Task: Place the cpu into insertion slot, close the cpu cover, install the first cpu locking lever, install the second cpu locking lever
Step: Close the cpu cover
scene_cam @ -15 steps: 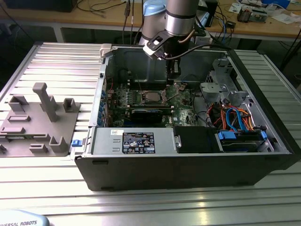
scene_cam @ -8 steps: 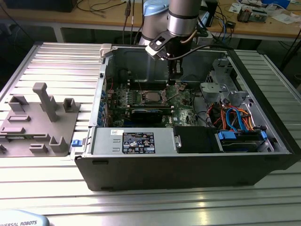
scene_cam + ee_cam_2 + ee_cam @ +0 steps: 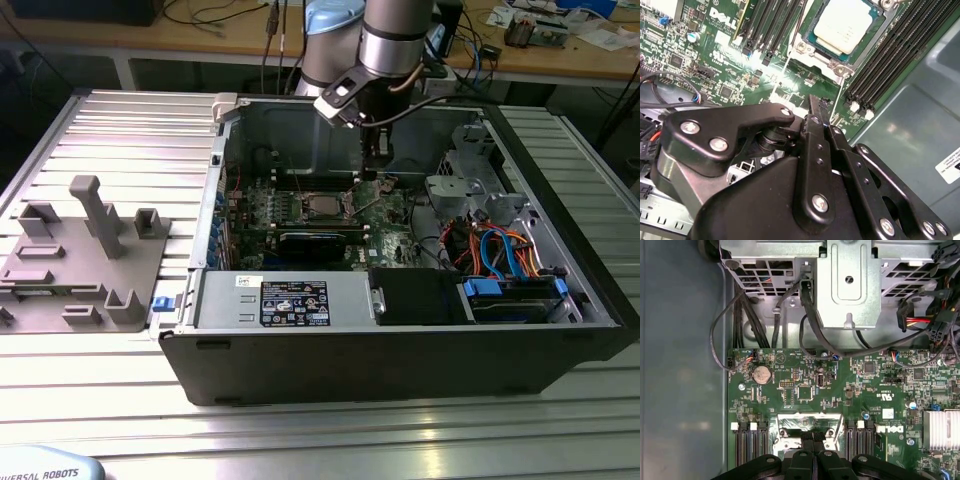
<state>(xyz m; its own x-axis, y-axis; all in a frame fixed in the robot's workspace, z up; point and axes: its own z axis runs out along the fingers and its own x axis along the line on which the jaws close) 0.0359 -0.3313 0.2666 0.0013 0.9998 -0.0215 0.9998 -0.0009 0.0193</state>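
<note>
Small flat square cpu w/ dull silver metal top (image 3: 847, 25) sits in the dark square socket w/ silvery rim (image 3: 812, 50) on the green circuit board (image 3: 770, 390). It's near the black pincer (image 3: 816, 102) but apart from it; in the exterior view the chip lies to the exterior view's left of it. Chip lies flat, top up. It's square, so no long axis, w/ edges parallel to the long black memory slots (image 3: 890, 55). Pincer fingers are together, nothing seen btwn them.

Open computer case (image 3: 400, 360) sits near grey fixture tray (image 3: 85, 275).
</note>
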